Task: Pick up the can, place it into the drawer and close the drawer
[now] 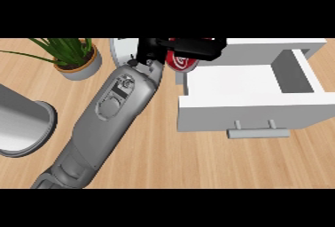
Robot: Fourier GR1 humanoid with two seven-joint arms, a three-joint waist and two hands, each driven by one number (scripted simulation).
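One forearm (114, 106) is in view. It enters at the lower left edge and runs diagonally up and to the right across the counter (196, 164), wrist uppermost. The left hand (189, 46) sits at the top centre of the view, bent to the right from the wrist, its fingers closed round the can (182, 62). One can is present: red with a white marking, its lower part showing below the hand. It is at the left rear corner of the drawer (242, 117), at that corner's outer edge and not over the drawer floor. Whether it rests on anything cannot be told. One drawer is present, pulled out, white inside, with one grey handle (257, 132) on two posts. One white plate (123, 51) lies partly hidden behind the wrist. One potted plant (75, 60) stands at upper left. One grey round container (23, 126) is cut by the left edge.
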